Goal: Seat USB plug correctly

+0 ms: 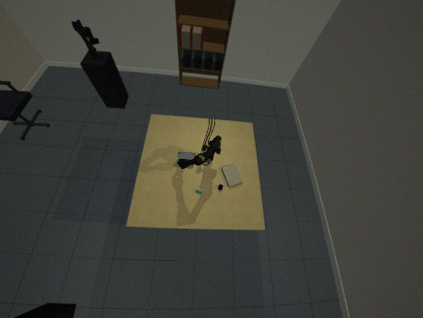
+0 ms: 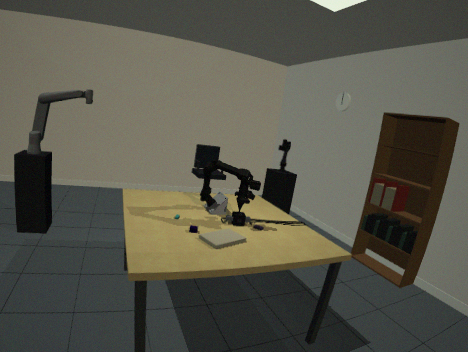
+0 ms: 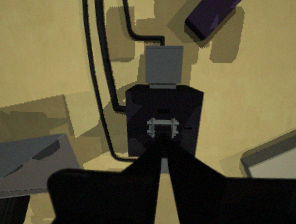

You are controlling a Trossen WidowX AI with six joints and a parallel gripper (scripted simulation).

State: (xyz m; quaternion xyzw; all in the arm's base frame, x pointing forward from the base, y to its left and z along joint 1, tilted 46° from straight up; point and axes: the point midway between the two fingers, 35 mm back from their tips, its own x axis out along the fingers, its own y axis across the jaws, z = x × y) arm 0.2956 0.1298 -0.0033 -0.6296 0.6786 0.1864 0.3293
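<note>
The black power cube (image 3: 187,105) (image 2: 239,219) stands upright under my gripper. A silver bracket-like piece (image 3: 163,121) shows at the socket on its top, just ahead of my fingertips. My gripper (image 3: 164,145) (image 2: 240,210) points down at this socket, its fingers nearly together, and looks shut on the USB plug there. The fingers and dark shading hide most of that plug, so its depth and which way round it is cannot be seen. A separate grey plug (image 3: 164,64) with a black cable meets the cube's far side in the wrist view.
Black cables (image 3: 101,55) run beside the cube. A purple block (image 3: 212,19) (image 2: 258,227) lies nearby. A flat pale box (image 1: 231,175) (image 2: 222,238), a dark blue block (image 1: 220,187) (image 2: 193,229) and a teal piece (image 1: 199,191) (image 2: 177,216) lie on the table. A grey box (image 3: 45,162) stands by the arm.
</note>
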